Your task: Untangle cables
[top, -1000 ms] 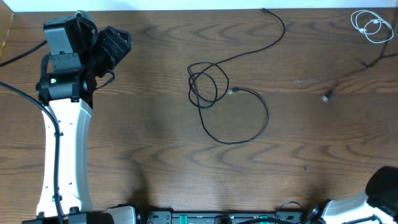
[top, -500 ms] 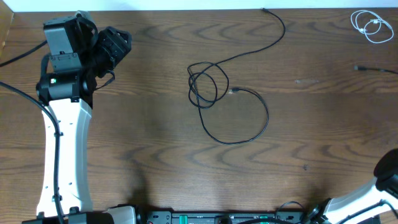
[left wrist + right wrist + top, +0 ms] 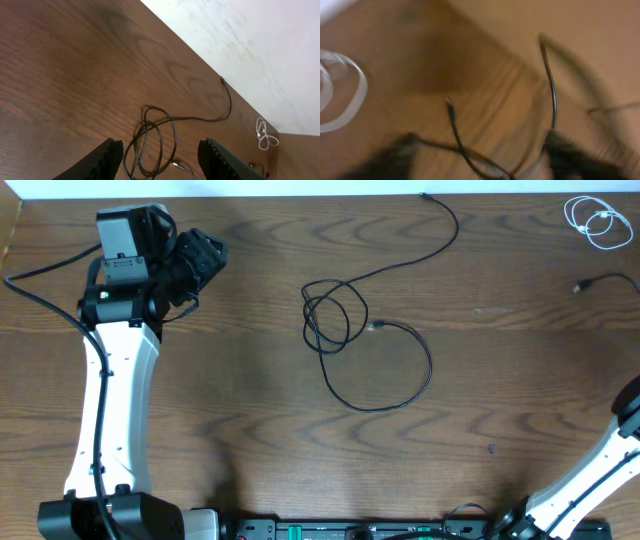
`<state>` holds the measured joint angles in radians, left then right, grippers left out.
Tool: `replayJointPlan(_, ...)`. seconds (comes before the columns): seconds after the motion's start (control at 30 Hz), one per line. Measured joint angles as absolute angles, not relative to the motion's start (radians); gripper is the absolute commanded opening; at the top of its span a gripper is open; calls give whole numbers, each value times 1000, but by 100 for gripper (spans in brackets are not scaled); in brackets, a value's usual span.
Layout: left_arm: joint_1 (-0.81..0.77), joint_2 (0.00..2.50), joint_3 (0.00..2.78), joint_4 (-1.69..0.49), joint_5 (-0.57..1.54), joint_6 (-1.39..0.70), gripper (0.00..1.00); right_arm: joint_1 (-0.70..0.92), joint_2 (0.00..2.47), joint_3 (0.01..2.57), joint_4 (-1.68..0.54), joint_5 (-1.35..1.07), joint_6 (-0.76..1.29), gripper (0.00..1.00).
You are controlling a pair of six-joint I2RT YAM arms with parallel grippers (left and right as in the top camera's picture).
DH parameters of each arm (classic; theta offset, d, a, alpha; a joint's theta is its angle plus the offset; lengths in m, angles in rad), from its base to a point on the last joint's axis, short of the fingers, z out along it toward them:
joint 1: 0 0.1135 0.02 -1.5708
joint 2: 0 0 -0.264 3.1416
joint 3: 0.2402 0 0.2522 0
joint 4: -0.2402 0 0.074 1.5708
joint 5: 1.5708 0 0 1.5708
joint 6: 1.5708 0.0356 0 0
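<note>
On the surface [image 3: 240, 430], black cable [image 3: 345, 320]: small overlapping loops joined to one wide loop, tail running to the far edge.
White cord [image 3: 595, 220]: coiled at the far right corner, well apart.
Handling: probably light, limp, slippery; grip just beside the tangle.
Left end effector [image 3: 160, 155]: released, empty.
Right end effector [image 3: 480, 157]: blurred, cannot tell.
</note>
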<state>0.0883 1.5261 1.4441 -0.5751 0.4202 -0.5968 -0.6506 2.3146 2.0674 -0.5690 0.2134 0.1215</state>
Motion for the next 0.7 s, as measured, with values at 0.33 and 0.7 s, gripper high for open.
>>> replayJointPlan(0.33,89,1526,1444,-574,420,-596,54,-648,2288,2066,-618,-12,51,99)
replayJointPlan(0.7,89,1526,1444,-574,420,-593,54,-628,2055,2072,-655,-197,14,99)
